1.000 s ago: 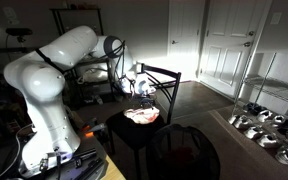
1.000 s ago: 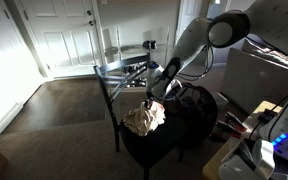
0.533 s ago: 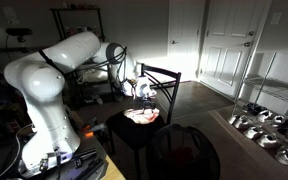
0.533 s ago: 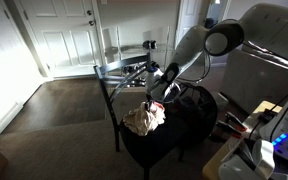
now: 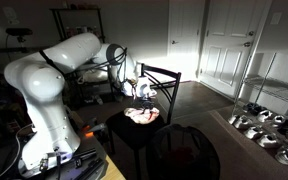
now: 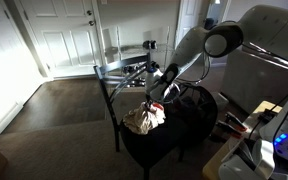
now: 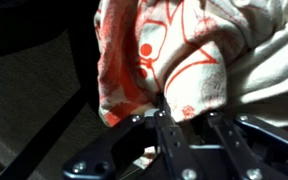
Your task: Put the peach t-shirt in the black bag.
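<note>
The peach t-shirt lies crumpled on the seat of a black chair; it is pale with orange-red print. My gripper is down on top of the heap. In the wrist view a fold of the t-shirt sits pinched between the two dark fingers, and the gripper is still closing on it. The black bag stands right beside the chair, its mouth hard to make out in the dark.
The chair's black metal back stands just behind the t-shirt. A low rack of shoes lines one wall. White doors stand behind. Bare floor lies beyond the chair.
The fingers are closing from wide open onto a fold of the t-shirt. The arm lowered slightly onto the heap as they were closing.
</note>
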Action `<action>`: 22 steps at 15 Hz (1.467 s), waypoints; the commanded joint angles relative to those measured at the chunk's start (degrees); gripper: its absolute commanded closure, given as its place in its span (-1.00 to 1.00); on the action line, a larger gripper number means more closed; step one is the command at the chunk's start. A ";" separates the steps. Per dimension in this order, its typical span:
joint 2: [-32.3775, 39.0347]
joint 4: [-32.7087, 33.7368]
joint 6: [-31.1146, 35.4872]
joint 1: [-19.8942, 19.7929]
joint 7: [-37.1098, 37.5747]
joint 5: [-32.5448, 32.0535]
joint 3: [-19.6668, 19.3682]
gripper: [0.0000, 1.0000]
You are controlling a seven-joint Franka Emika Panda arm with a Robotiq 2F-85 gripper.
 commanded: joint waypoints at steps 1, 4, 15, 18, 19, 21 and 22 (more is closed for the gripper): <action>0.17 0.43 -0.78 -1.46 0.36 0.26 1.31 0.98; -0.26 -0.34 -0.26 -1.55 0.66 0.17 1.08 0.98; -7.08 -10.25 1.94 -4.98 -10.01 -6.92 -0.56 0.97; -11.53 -16.64 4.12 -6.83 -12.58 -9.62 -1.73 0.97; -12.69 -18.28 4.95 -7.85 -13.49 -10.23 -1.57 0.97; -14.60 -21.07 6.25 -9.40 -14.89 -11.44 -1.62 0.97; -15.34 -22.11 6.36 -9.94 -15.43 -11.80 -1.66 0.97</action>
